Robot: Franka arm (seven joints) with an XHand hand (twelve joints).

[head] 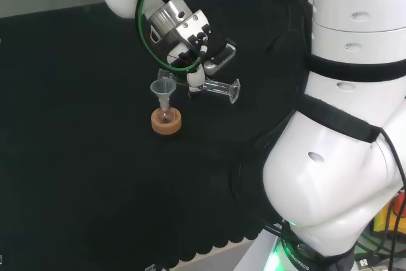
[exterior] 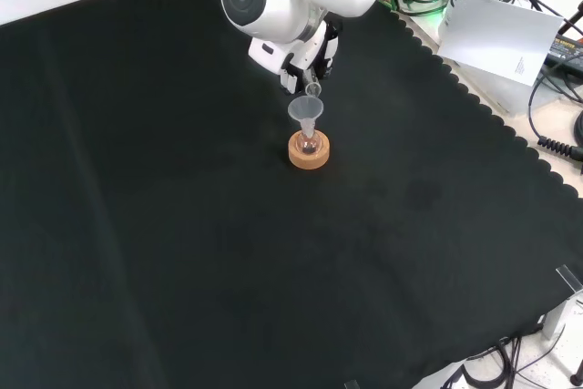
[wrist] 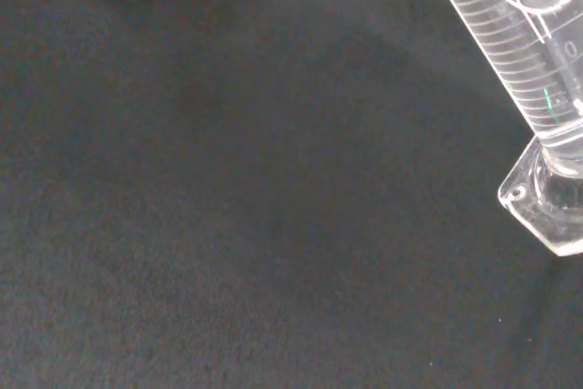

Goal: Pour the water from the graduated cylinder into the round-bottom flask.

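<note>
A clear graduated cylinder [head: 219, 89] lies tipped almost level in the air, and my hand [head: 190, 55] is shut on it near its mouth end. Its hexagonal foot [head: 235, 91] points right in the head view. The mouth end sits just above a clear funnel [head: 163, 89] that stands in the small round-bottom flask [head: 166, 115] on a cork ring [head: 166, 123]. From the front, the hand [exterior: 305, 56] hangs right behind the funnel [exterior: 306, 111] and cork ring [exterior: 309, 151]. The wrist view shows the cylinder's scale [wrist: 519, 52] and foot [wrist: 547, 207] close up; no water level is readable in it.
Black cloth [exterior: 182, 225] covers the bench around the flask. The arm's white links [head: 342, 125] stand at the right of the head view. Cables and a white sheet [exterior: 496, 34] lie beyond the cloth's scalloped edge at the front view's upper right.
</note>
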